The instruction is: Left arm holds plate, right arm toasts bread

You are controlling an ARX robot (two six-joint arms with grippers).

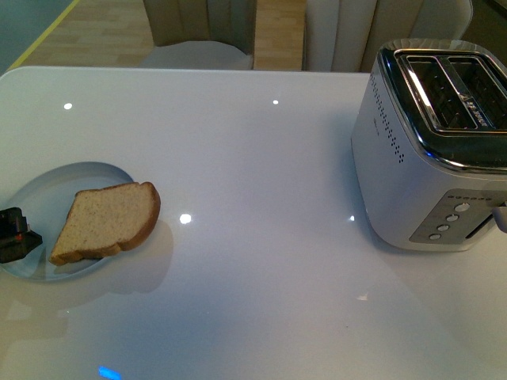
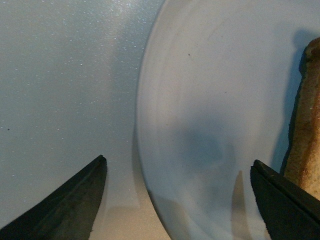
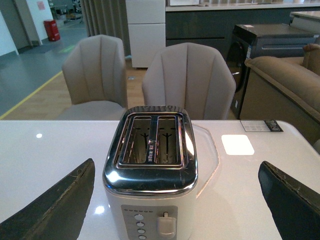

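Two empty slots show on top of the toaster (image 1: 436, 150) in the front view. It stands on the white table (image 1: 261, 317). Well to the toaster's left lies the plate (image 1: 47, 186), with the bread (image 1: 107, 222) flat on the side nearer the toaster. The left gripper (image 1: 17, 235) sits at the plate's far edge.

From the left wrist, the left gripper (image 2: 178, 160) is spread wide and holds nothing. One of its fingers (image 2: 70, 210) is over the table and the other is over the plate (image 2: 210, 100), beside the bread (image 2: 307, 135).

From the right wrist, the right gripper (image 3: 176, 165) is also spread wide and empty, facing the toaster (image 3: 150, 195). Two chairs (image 3: 187, 80) stand beyond the toaster.
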